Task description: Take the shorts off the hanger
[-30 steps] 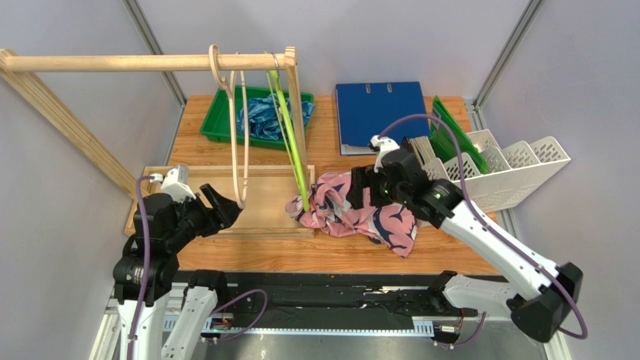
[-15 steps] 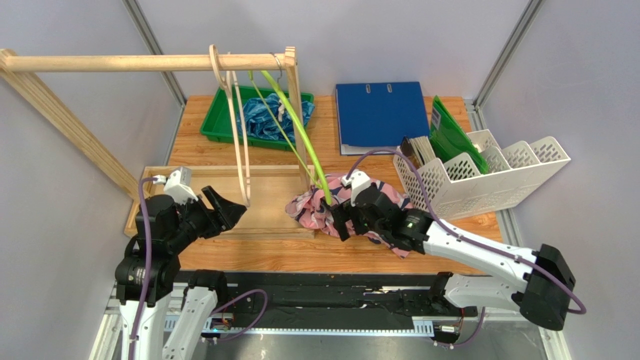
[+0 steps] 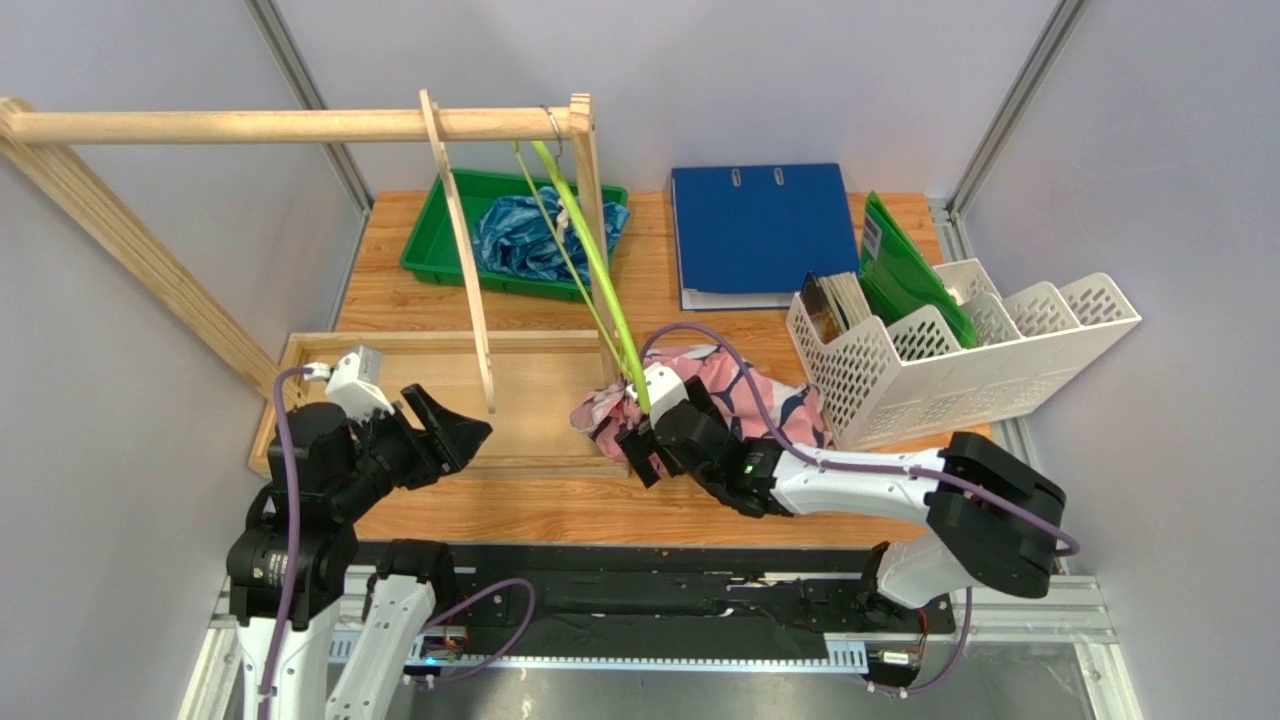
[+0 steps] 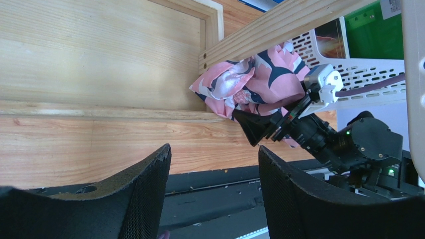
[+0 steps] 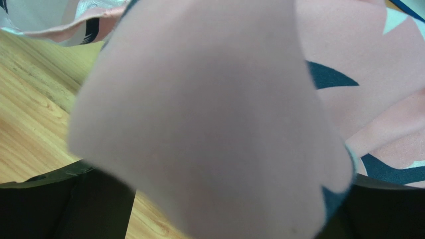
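Evidently I was at the freeing step: my right claw (image 3: 645,450) was pushed into the pink swim shorts with dark-blue shapes (image 3: 751,402), heaped mid-desk at the lime-green hanger's (image 3: 609,300) foot. It was open, with no grip on the cloth. My left claw (image 3: 458,435) hung released. Next, I judged, called for a firm pinch and a rightward pull.

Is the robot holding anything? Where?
The left gripper is open and empty. The right gripper touches the near edge of the pink shorts with dark-blue shapes; it is open and not gripping them.

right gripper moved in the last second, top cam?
Yes. The right gripper has shifted left and toward the near table edge, away from the white file rack, to the left end of the pink shorts.
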Controlling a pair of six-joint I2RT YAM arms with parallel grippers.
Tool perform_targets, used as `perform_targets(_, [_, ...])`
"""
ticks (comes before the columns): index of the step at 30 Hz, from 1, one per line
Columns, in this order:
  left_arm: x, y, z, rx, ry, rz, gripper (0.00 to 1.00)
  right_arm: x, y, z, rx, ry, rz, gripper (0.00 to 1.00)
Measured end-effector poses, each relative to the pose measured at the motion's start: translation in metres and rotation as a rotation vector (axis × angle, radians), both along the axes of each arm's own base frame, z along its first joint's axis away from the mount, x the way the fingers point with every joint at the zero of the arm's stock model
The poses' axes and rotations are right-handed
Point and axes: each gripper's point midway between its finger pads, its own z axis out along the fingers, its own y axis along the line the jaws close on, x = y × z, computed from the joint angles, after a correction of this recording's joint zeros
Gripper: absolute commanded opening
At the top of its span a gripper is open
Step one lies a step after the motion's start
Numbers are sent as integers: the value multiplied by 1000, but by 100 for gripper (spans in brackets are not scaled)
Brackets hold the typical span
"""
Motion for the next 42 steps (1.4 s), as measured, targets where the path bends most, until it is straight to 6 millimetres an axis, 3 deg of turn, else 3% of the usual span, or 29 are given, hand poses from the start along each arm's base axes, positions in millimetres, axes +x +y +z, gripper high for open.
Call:
perform_targets(4, [-1,0,-1,0,5,0,69,6,4,-9,-19,-32,-25,99])
perform_targets(7, [-1,0,-2,1,9,-1,69,12,3,-17,-35,-48,-52,88])
perform_targets(8, [-1,0,-2,0,10,-1,69,14,1,-23,-50,-48,-67,79])
perform_targets(13, [-1,0,-5,1,19,-1,68,24,-4,-51,-138,-46,-155,55])
perform_targets(17, [-2,0,-8,2,28,-1,68,28,-8,-51,-129,-59,-205,27])
perform_targets(22, [-2,0,-10,3,34,-1,68,30,-8,-49,-88,-63,-250,2])
perform_targets(26, [-2,0,-13,3,41,-2,68,30,-7,-44,-55,-58,-259,0])
perform_targets(30, [-3,0,-15,3,41,-1,68,30,-6,-23,20,-50,-272,0])
perform_targets(42, [-7,-5,-29,-23,71,-16,70,43,-41,74,443,10,-342,0])
